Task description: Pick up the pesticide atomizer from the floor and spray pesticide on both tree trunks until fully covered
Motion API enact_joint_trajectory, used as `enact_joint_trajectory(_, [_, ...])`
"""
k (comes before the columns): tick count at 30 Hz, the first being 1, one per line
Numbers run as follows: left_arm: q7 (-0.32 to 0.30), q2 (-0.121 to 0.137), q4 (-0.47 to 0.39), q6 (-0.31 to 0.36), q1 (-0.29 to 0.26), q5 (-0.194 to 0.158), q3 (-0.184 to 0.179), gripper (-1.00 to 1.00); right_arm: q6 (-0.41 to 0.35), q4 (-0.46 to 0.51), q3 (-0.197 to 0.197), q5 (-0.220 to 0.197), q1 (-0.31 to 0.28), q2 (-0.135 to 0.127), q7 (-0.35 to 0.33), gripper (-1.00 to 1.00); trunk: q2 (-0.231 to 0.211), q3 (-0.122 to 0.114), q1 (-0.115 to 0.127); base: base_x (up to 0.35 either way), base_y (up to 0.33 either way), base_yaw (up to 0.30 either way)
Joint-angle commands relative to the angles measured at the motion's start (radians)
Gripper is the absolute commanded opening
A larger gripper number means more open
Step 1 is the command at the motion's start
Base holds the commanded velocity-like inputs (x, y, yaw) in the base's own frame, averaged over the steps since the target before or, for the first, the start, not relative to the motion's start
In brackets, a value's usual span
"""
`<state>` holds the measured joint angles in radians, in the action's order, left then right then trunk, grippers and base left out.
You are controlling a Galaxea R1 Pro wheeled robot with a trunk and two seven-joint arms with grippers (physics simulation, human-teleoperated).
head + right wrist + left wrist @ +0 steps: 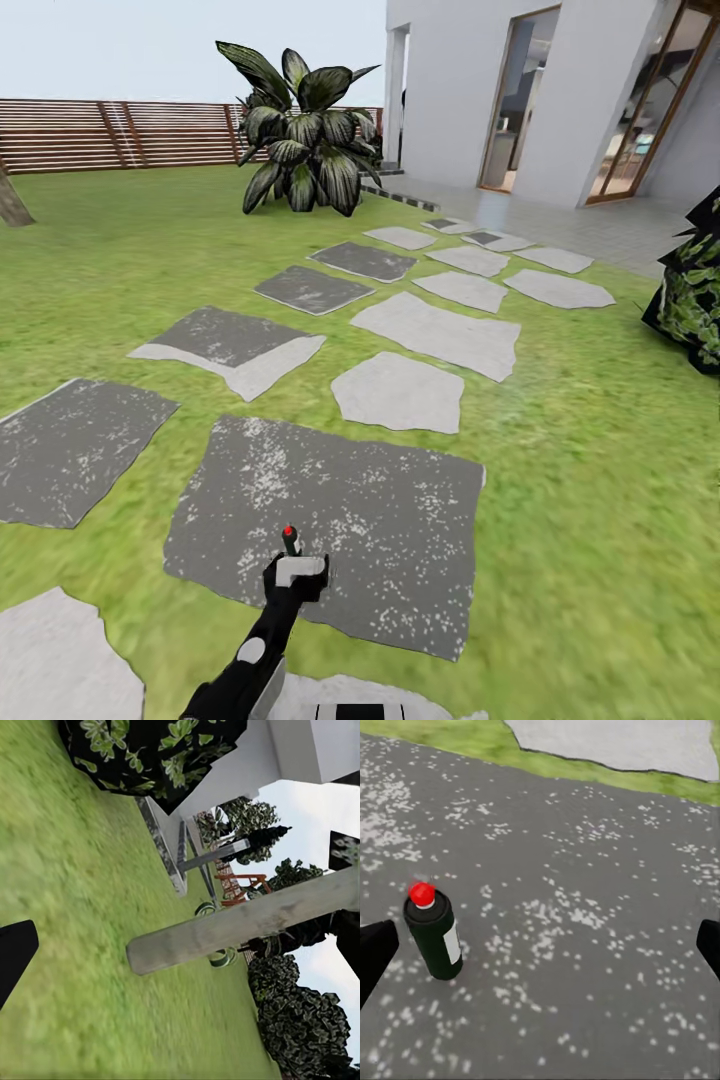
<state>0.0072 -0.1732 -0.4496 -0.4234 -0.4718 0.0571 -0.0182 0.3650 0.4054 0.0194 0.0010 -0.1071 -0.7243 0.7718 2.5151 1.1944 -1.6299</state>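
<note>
The pesticide atomizer [436, 937], a small dark bottle with a white label and a red dot on top, stands upright on a dark speckled paving stone [585, 870]. My left gripper [540, 952] is open, hovering over the stone. The bottle sits beyond its fingertips [373, 954], close to one of them and not touching. In the head view the atomizer [290, 541] shows just beyond my left gripper [292, 566]. My right gripper [180, 952] is open with nothing between its fingers, and a pale tree trunk [240, 922] rises from the lawn past it.
Grey paving stones [400, 392] cross the green lawn toward a white house [470, 90]. A striped-leaf plant [300, 130] stands at the back, a dark bush [690, 290] at the right, and a slatted fence [110, 133] with a trunk base [12, 203] at the left.
</note>
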Motion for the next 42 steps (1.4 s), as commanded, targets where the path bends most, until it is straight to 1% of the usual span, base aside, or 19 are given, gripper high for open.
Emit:
enact_joint_trajectory(1, [0.001, 0.001, -0.005, -0.003, 0.000, 0.006, 0.022, 1.00, 0.005, 0.000, 0.002, 0.000, 0.000, 0.000, 0.000, 1.00, 0.000, 0.001, 0.000, 0.000, 0.000, -0.013])
enact_joint_trajectory(2, [0.001, 0.003, -0.014, -0.003, 0.000, 0.006, 0.072, 1.00, 0.005, 0.000, 0.001, 0.000, 0.000, 0.000, 0.000, 1.00, 0.000, 0.001, 0.000, 0.000, 0.000, -0.009])
enact_joint_trajectory(3, [0.001, 0.004, -0.017, -0.003, 0.000, 0.006, 0.094, 1.00, 0.005, 0.000, 0.002, 0.000, 0.000, 0.000, 0.000, 1.00, 0.000, 0.001, 0.000, 0.000, 0.000, -0.007])
enact_joint_trajectory(4, [0.001, 0.005, -0.021, -0.003, 0.000, 0.006, 0.126, 1.00, 0.005, 0.000, 0.001, 0.000, 0.000, 0.000, 0.000, 1.00, 0.000, 0.001, 0.000, 0.000, 0.000, -0.004])
enact_joint_trajectory(6, [0.000, 0.006, -0.025, -0.003, 0.000, 0.007, 0.153, 1.00, 0.005, 0.000, 0.001, 0.000, 0.000, 0.000, 0.000, 1.00, 0.000, 0.001, 0.000, 0.000, 0.000, -0.003])
enact_joint_trajectory(9, [0.000, 0.007, -0.027, -0.002, 0.000, 0.007, 0.174, 1.00, 0.005, 0.000, 0.002, 0.001, 0.000, 0.000, 0.000, 1.00, 0.000, 0.001, 0.000, 0.000, 0.000, -0.001])
enact_joint_trajectory(15, [0.000, 0.007, -0.025, -0.002, -0.001, 0.007, 0.183, 1.00, 0.005, 0.000, 0.002, 0.000, 0.000, 0.000, -0.001, 1.00, 0.000, 0.001, 0.000, 0.000, 0.000, 0.000])
enact_joint_trajectory(22, [0.000, 0.006, -0.022, -0.002, 0.000, 0.007, 0.182, 1.00, 0.005, 0.000, 0.002, -0.002, -0.001, 0.000, -0.001, 1.00, 0.000, 0.001, 0.000, 0.005, 0.000, 0.000])
enact_joint_trajectory(35, [-0.001, 0.006, -0.023, -0.002, 0.000, 0.007, 0.180, 1.00, 0.005, 0.000, 0.001, -0.002, 0.000, 0.001, -0.001, 1.00, 0.000, 0.001, 0.000, 0.158, 0.000, 0.000])
enact_joint_trajectory(42, [-0.001, 0.006, -0.023, -0.002, -0.001, 0.007, 0.181, 1.00, 0.005, 0.000, 0.001, -0.003, 0.000, 0.000, -0.001, 1.00, 0.000, 0.001, 0.000, 0.048, 0.000, 0.000])
